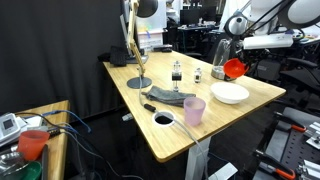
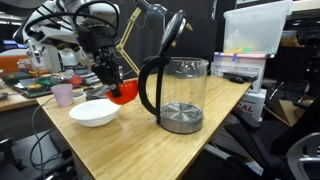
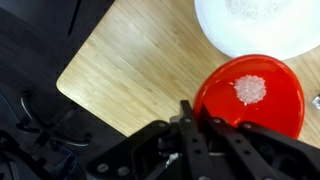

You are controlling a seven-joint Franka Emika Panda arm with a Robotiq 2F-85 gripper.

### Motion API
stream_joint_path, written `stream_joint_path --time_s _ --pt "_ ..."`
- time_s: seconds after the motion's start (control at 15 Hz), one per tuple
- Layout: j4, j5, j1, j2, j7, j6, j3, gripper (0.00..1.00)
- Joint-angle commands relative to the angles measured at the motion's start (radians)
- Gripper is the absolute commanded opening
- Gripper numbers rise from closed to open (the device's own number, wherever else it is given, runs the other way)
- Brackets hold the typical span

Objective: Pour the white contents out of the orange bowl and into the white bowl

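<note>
Wrist view alone shows white bits (image 3: 250, 88) in orange bowl (image 3: 278, 108) (hand (image 3: 197, 122) clamped).

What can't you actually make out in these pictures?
White bowl: wrist view, top edge cuts most of it off.
White contents of the orange bowl: too small to see in both exterior views.
Gripper: wrist view, dark and blurred; how it grips the rim is unclear.
Two small upright items: an exterior view, too small to name.
</note>
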Motion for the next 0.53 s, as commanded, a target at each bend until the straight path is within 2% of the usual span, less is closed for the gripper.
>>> stream_joint_path --time_s 0.0,0.47 --pt "0.0 0.053 0.074 -0.035 -0.011 -0.075 -0.078 0.02" --pt "0.0 0.059 0.171 -0.077 0.029 -0.205 -0.199 0.02"
